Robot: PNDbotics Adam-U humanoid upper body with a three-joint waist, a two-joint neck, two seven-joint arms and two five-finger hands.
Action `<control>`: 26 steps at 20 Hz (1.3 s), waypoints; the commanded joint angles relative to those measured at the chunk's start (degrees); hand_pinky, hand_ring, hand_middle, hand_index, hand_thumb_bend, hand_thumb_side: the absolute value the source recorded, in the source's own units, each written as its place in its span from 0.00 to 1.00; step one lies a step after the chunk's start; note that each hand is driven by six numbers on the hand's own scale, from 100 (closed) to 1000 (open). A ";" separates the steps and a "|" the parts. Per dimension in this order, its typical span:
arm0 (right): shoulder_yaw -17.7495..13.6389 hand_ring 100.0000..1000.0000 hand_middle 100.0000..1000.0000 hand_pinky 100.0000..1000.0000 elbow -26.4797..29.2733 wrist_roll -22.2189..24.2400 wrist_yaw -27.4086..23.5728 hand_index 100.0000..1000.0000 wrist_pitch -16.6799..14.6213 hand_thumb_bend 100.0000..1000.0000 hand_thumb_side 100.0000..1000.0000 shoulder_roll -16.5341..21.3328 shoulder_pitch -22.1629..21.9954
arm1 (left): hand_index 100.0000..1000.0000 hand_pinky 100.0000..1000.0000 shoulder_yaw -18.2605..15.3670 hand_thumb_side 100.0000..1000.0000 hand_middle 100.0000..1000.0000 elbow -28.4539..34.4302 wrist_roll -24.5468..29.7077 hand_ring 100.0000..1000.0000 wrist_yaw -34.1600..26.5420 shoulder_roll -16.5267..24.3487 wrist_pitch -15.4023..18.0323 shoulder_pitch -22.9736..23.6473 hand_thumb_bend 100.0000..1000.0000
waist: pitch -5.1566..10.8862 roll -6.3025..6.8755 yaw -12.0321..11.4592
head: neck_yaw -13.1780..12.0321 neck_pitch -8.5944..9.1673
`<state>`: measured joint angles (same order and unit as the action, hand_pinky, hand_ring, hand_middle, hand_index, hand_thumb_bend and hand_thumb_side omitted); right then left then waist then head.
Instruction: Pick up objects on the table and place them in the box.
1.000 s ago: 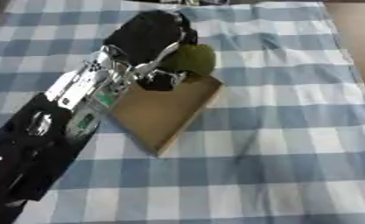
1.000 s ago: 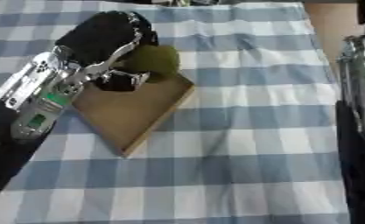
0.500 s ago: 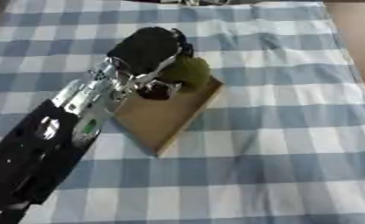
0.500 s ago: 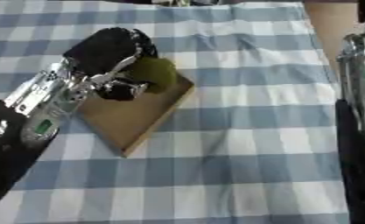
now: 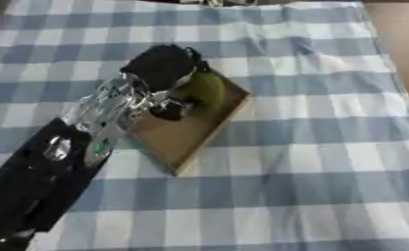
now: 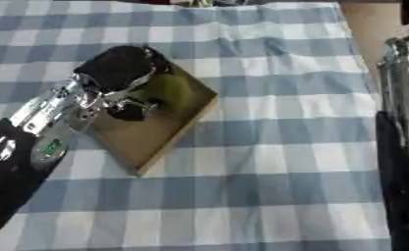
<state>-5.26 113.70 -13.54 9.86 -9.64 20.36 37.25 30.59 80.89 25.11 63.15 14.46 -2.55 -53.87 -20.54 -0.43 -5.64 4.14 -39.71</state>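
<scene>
The left hand (image 5: pixel 160 73) grasps the green fruit (image 5: pixel 203 89) over the box (image 5: pixel 186 130); it should lower before releasing.

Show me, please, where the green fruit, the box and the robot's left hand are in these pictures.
green fruit (image 5: pixel 206 89), left eye view, on its rounded right side.
box (image 5: pixel 182 139), left eye view, on its bare brown floor.
left hand (image 5: pixel 160 68), left eye view, on the black back of the hand above the fruit.
</scene>
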 commanded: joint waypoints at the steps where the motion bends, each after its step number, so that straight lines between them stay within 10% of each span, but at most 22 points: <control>1: -0.29 0.77 0.68 0.82 0.89 -0.18 -0.28 0.78 0.02 0.00 0.53 0.71 0.73 | 0.88 0.82 -0.67 0.03 0.75 1.11 2.72 0.76 1.08 0.39 -0.25 -0.71 0.25 | 1.34 0.12 0.06 | 0.08 0.03; 2: -0.30 0.77 0.68 0.82 0.89 -0.20 -0.28 0.78 0.02 0.00 0.53 0.71 0.74 | 0.90 0.86 -0.79 0.23 0.78 1.48 3.65 0.80 1.73 0.49 -0.47 -0.72 0.44 | 1.36 0.14 0.07 | 0.09 0.02; 5: -0.30 0.77 0.68 0.82 0.89 -0.24 -0.27 0.78 0.00 0.00 0.53 0.72 0.73 | 0.93 0.92 -1.26 0.39 0.82 2.54 5.85 0.85 4.33 0.73 -1.57 -0.61 0.63 | 1.41 0.21 0.11 | 0.05 0.07; 13: -0.30 0.77 0.68 0.82 0.89 -0.32 -0.21 0.78 0.12 0.00 0.53 0.90 0.54 | 0.92 0.92 -2.56 0.50 0.81 7.56 8.28 0.85 5.73 2.47 -3.61 -0.04 0.69 | 1.53 0.39 0.01 | 0.43 0.04; 24: -0.44 0.77 0.68 0.82 0.89 -0.61 -0.04 0.78 0.18 0.00 0.53 1.19 0.37 | 0.92 0.92 -6.52 0.48 0.80 20.11 12.04 0.84 0.22 6.30 -6.94 0.96 0.62 | 1.62 0.57 -0.23 | 1.31 -0.14; 25: -0.63 0.77 0.68 0.82 0.89 -0.77 0.01 0.78 0.21 0.00 0.53 1.25 0.27 | 0.94 0.89 -6.92 0.44 0.78 20.66 11.97 0.78 -0.06 6.24 -7.26 0.85 0.16 | 1.71 0.51 -0.56 | 2.18 -0.33; 26: -0.89 0.77 0.68 0.82 0.89 -1.00 0.11 0.78 0.25 0.00 0.53 1.42 0.10 | 0.94 0.88 -7.86 0.42 0.78 21.68 11.48 0.77 -0.66 6.29 -7.87 0.79 0.09 | 1.79 0.47 -1.03 | 3.02 -0.48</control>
<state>-5.62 113.70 -14.19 9.89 -9.38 20.43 36.71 24.02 100.79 36.56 62.99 19.56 -9.94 -52.33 -20.41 0.10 -6.85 6.47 -39.83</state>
